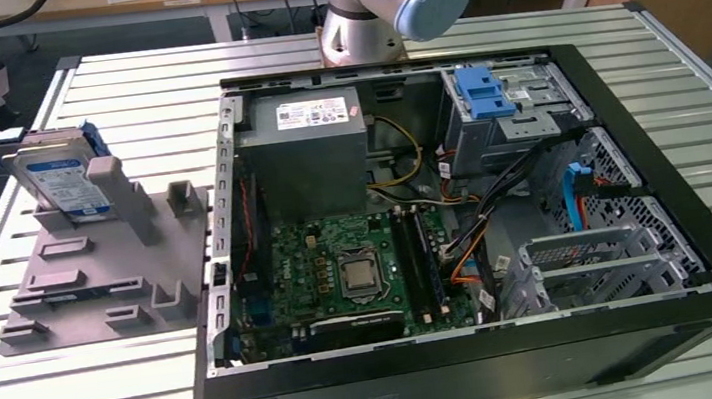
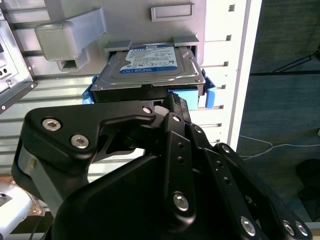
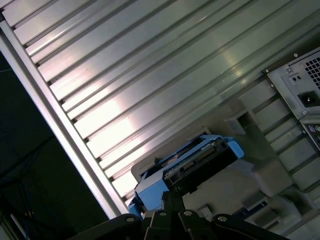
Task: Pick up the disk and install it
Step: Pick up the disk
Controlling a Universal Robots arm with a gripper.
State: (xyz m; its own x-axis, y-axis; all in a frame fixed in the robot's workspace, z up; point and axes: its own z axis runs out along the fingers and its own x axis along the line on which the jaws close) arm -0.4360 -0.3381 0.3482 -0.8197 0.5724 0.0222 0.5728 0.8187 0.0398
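The disk (image 1: 59,178) stands on edge in a grey holder (image 1: 96,279) on the table, at the exterior view's left. It is silver, with a white-and-blue label and blue rails. In the second wrist view the disk (image 2: 150,62) lies beyond my gripper (image 2: 172,102), apart from it. My gripper's black fingers come together at the tips with nothing between them. In the first wrist view the disk (image 3: 195,162) shows end-on, past the gripper (image 3: 172,197). The arm's base (image 1: 357,28) stands behind the computer.
An open black computer case (image 1: 692,322) lies on the slatted metal table (image 1: 115,86). Inside are a grey power-supply box (image 1: 311,154), a green motherboard (image 1: 351,270) and a silver bay with a blue latch (image 1: 495,93). The table edge (image 3: 55,125) runs close to the holder.
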